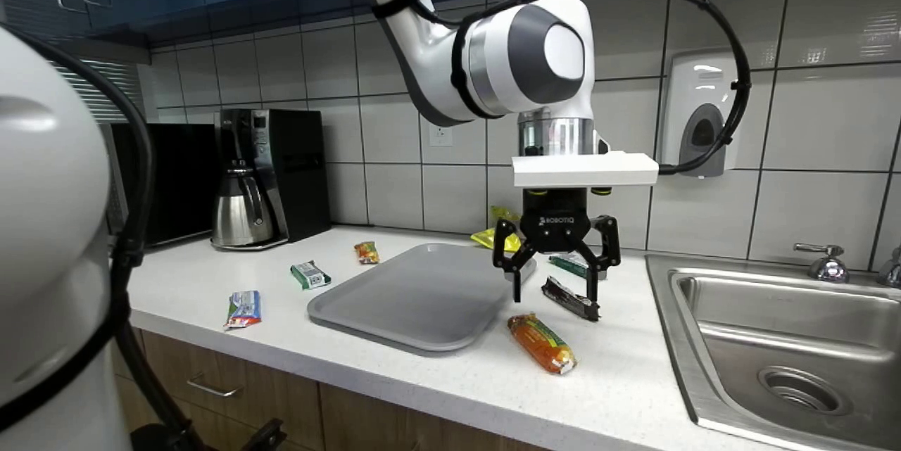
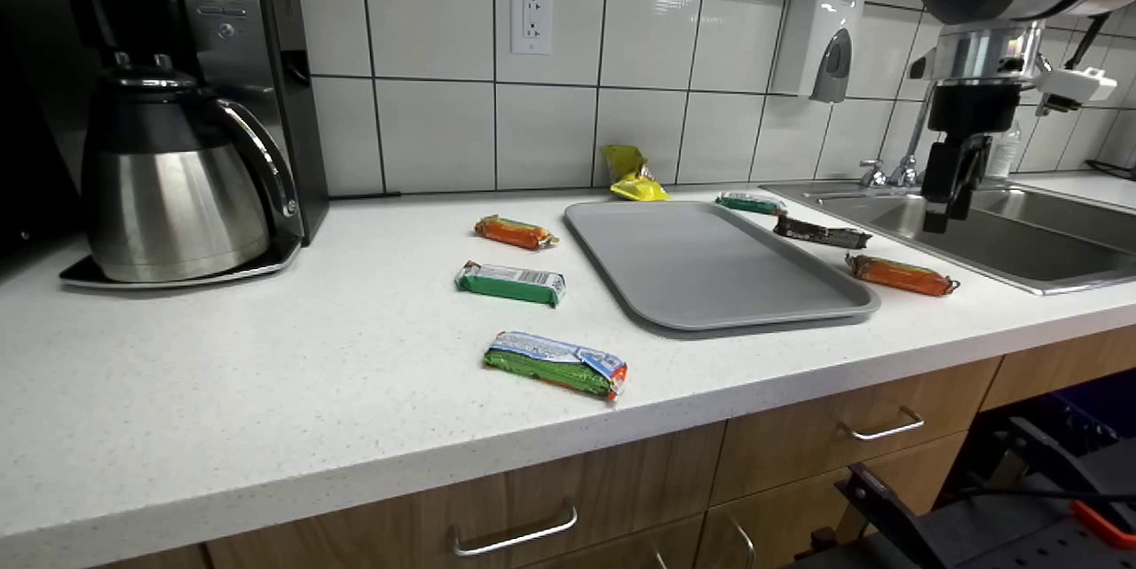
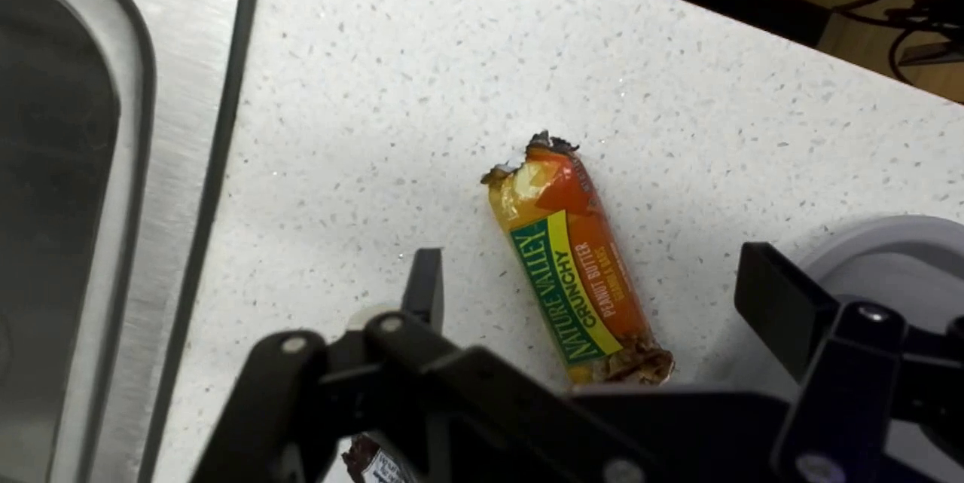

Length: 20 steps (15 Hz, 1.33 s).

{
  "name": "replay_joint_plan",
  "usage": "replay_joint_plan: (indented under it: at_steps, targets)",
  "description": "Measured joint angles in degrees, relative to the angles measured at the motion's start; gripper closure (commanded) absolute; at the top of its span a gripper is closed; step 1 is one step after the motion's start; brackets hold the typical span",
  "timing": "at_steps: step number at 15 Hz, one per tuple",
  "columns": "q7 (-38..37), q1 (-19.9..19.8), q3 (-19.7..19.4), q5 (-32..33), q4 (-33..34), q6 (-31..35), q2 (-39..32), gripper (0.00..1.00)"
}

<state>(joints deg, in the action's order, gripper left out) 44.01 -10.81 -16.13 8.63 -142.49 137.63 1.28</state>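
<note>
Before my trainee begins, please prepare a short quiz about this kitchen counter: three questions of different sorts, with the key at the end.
1. Fill in: the Nature Valley Crunchy peanut butter granola bar lies between the grey tray and the ____.
2. Is the gripper open or shut, and what does it hold?
3. Choose: where does the steel carafe stand?
(a) on the grey tray
(b) on the base of the coffee maker
(c) under the gripper

Key:
1. steel sink
2. Open; it holds nothing.
3. b
</note>
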Motion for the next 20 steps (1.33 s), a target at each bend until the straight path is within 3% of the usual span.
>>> replay_joint_plan:
  at_steps: [8, 20]
  targets:
    - [7.07, 0.0, 2.68, -3.33, 3.53, 2.38, -6.74, 0.0]
    - [7.27, 0.0, 2.85, -2.82, 3.96, 3.43, -7.79, 0.0]
